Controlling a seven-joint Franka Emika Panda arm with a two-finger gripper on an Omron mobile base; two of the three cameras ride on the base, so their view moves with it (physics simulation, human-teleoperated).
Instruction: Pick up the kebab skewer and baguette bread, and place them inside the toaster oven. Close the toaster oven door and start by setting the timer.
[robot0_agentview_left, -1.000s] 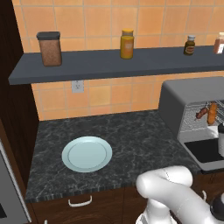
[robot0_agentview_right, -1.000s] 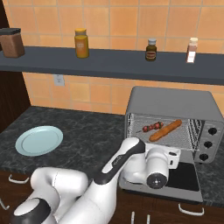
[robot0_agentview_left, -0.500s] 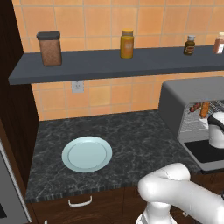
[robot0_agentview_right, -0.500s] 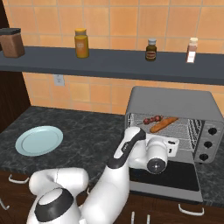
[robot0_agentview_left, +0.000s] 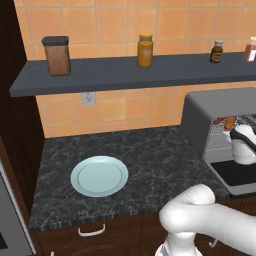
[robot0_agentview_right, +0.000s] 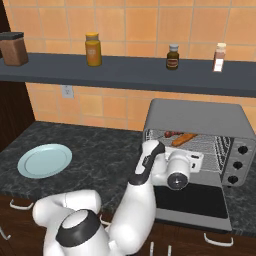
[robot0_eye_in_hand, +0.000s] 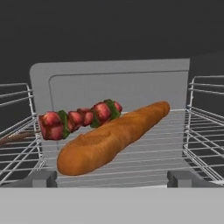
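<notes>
The toaster oven (robot0_agentview_right: 200, 117) stands on the counter at the right, its door (robot0_agentview_right: 192, 202) folded down flat. On the wire rack inside lie the orange-brown baguette bread (robot0_eye_in_hand: 113, 138) and, just behind it, the kebab skewer (robot0_eye_in_hand: 78, 118) with red meat chunks; both touch. From the right base view the baguette (robot0_agentview_right: 184, 139) and skewer (robot0_agentview_right: 172, 133) sit at the rack's middle. My gripper (robot0_eye_in_hand: 113, 180) hovers above the door at the oven mouth, facing the food, open and empty, its fingertips (robot0_eye_in_hand: 41, 178) wide apart. The hand (robot0_agentview_left: 243, 145) also shows beside the oven (robot0_agentview_left: 220, 112).
A pale blue plate (robot0_agentview_right: 44, 160) sits bare on the dark counter to the left. The oven's knobs (robot0_agentview_right: 236, 164) line its right front. A shelf (robot0_agentview_right: 125, 72) above carries jars and bottles. A steel wall oven edge (robot0_agentview_left: 10, 220) is at far left.
The hand has risen from low over the open door up to the oven mouth. The jaws stayed wide open; baguette and skewer have shifted slightly deeper into the oven.
</notes>
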